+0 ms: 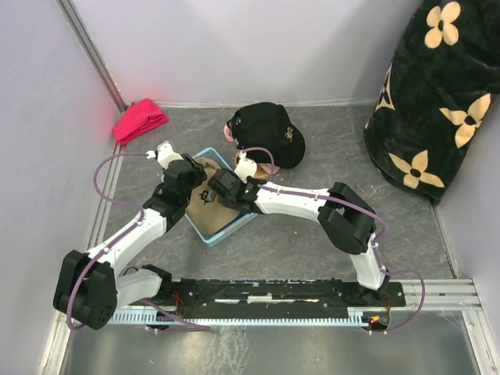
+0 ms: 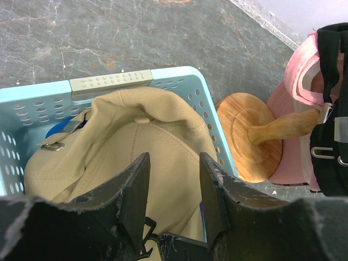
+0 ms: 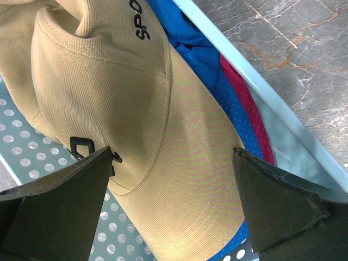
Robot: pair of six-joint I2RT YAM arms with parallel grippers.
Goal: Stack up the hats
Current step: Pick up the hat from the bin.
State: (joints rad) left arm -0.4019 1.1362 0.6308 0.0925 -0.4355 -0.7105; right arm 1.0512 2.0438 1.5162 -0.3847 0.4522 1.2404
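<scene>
**Clerk:** Entry one, the hats. Where are they lying?

**Keeper:** The tan cap (image 1: 205,199) is lying uppermost in the light blue basket (image 1: 212,239), mid-table, just beyond the arms' bases. The blue cap (image 3: 217,81) and magenta cap (image 3: 246,111) are lying under it, showing along one basket wall. The black cap (image 1: 269,129) is sitting over the pink cap (image 2: 302,70), far of the basket and slightly right. Both are covering the top of the wooden stand (image 2: 244,133), which is standing just beside the basket.

**Clerk:** Entry two, the grippers?

**Keeper:** The left gripper (image 2: 174,160) is hanging over the tan cap's crown with its fingers (image 2: 136,187) partway apart and the fabric below them. They are not pinching it. The right gripper (image 3: 171,152) is hanging over the same cap's brim, jaws spread wide, gripping nothing.

**Clerk:** Sundries?

**Keeper:** A red-pink cloth bundle (image 1: 141,119) is lying at the far left. A black blanket with cream flowers (image 1: 437,94) is leaning at the far right.
</scene>
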